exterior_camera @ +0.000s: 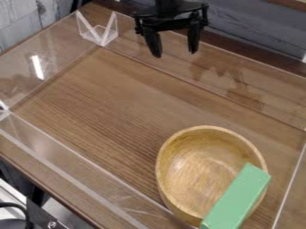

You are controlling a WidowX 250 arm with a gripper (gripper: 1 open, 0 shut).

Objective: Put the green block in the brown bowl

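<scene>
The brown bowl (209, 170) is a shallow wooden dish at the lower right of the table. A mint-green block (238, 200) leans across its right rim, one end up on the rim and the other sticking out toward the bottom edge of the view. My black gripper (174, 46) hangs at the top centre, far from the bowl, pointing down. Its two fingers stand apart with nothing between them.
Clear acrylic walls (48, 72) fence the wooden tabletop (107, 107) on the left, front and back. A folded clear stand (96, 29) sits at the top left. A grey plank wall shows in the top left corner.
</scene>
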